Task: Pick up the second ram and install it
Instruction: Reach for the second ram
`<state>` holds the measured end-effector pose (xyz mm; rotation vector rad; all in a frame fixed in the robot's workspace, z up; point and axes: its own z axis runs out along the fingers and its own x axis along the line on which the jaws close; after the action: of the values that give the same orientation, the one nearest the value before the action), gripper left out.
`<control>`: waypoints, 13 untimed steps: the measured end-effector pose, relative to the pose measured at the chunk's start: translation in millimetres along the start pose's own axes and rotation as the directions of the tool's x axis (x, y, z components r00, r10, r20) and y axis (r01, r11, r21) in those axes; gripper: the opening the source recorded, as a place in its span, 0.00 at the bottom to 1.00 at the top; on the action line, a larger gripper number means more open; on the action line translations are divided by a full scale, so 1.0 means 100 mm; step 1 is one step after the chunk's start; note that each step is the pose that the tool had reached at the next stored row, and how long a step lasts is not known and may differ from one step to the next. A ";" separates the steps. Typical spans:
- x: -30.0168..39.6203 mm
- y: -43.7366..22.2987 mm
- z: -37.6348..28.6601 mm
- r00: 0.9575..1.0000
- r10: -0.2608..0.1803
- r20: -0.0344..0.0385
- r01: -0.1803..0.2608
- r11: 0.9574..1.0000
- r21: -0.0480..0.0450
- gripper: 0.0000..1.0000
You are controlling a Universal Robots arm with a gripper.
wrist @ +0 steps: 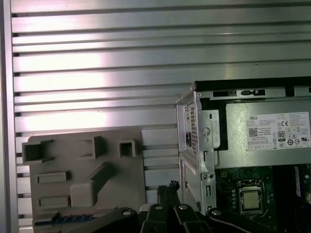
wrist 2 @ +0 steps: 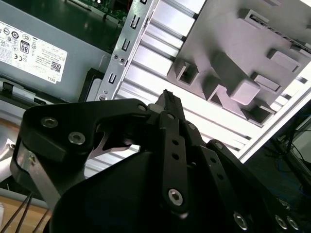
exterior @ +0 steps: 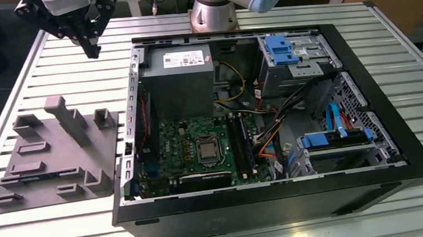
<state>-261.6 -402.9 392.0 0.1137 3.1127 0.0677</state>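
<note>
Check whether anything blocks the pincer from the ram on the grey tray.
Nothing visible does: the pincer hangs over the table beside the grey tray, where the second ram lies uncovered.

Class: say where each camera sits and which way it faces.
Exterior view: off the arm, looking down on the open case and grey tray; arm and claw show.
First wrist view: on the arm, facing down at the table; claw shows.
Second wrist view: behind the claw, looking along it.
All three share tray and case.
</note>
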 end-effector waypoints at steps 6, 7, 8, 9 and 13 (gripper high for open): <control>0.053 -0.012 0.005 1.000 0.000 0.000 0.000 1.000 0.000 0.11; 0.060 -0.014 0.006 1.000 0.000 0.000 0.000 1.000 0.000 0.11; 0.066 -0.015 0.006 1.000 0.000 0.000 0.000 1.000 0.000 0.11; 0.072 -0.017 0.006 1.000 0.000 0.000 0.000 1.000 0.000 0.11; 0.095 -0.024 0.008 1.000 0.000 0.000 0.000 1.000 0.000 0.11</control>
<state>-271.2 -404.5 390.9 0.1133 3.1127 0.0678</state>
